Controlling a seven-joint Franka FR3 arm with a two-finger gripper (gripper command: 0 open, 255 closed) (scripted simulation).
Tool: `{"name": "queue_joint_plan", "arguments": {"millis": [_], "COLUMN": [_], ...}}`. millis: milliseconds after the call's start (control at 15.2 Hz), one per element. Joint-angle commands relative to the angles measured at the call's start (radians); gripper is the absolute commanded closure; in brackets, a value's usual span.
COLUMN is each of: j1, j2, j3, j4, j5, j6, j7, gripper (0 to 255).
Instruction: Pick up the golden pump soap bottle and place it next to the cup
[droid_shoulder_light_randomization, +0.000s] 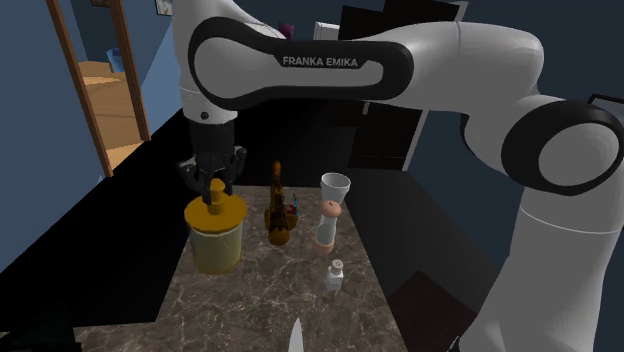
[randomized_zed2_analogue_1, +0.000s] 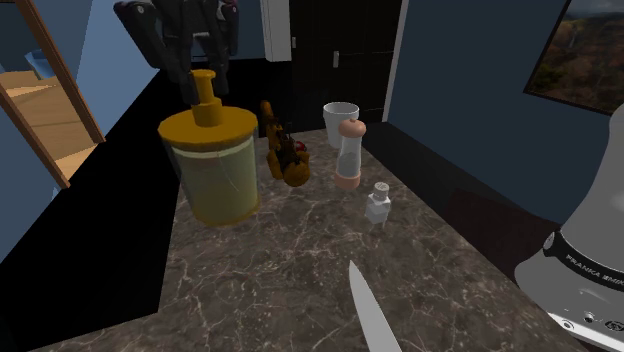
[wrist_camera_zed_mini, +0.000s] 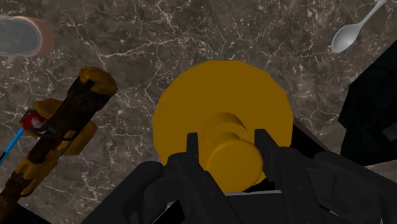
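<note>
The claw (wrist_camera_zed_mini: 226, 137) is gripping the pump head of the golden soap bottle (wrist_camera_zed_mini: 191, 95), its fingers closed in on both sides. The bottle is standing upright by the desk's (droid_shoulder_light_randomization: 270, 305) edge at the shoulder view's left, well apart from the white cup (droid_shoulder_light_randomization: 335, 184). A brown figure (droid_shoulder_light_randomization: 279, 212) and a grinder (droid_shoulder_light_randomization: 326, 226) are standing between them.

On one marble counter (droid_shoulder_light_randomization: 250, 300): one golden pump soap bottle (droid_shoulder_light_randomization: 217, 235), one white cup (droid_shoulder_light_randomization: 335, 184), one pepper mill (droid_shoulder_light_randomization: 326, 228), one small shaker (droid_shoulder_light_randomization: 334, 275), one brown-and-yellow object (droid_shoulder_light_randomization: 279, 215), one knife (randomized_zed2_analogue_1: 372, 315), one spoon (wrist_camera_zed_mini: 356, 32).
</note>
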Motion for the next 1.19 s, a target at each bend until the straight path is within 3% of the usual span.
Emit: {"name": "queue_joint_plan", "arguments": {"millis": [0, 726, 792, 1122], "j1": [0.003, 0.035, 0.036, -0.078], "j2": [0.006, 0.061, 0.062, -0.104], "j3": [0.0, 0.003, 0.003, -0.025], "j4": [0.036, 0.265, 0.267, 0.077], "j5": [-0.002, -0.026, -0.026, 0.047], "j6": [-0.03, -0.207, -0.208, -0.168], "j7": [-0.001, 0.005, 0.005, -0.11], "gripper": [255, 255, 255, 255]}}
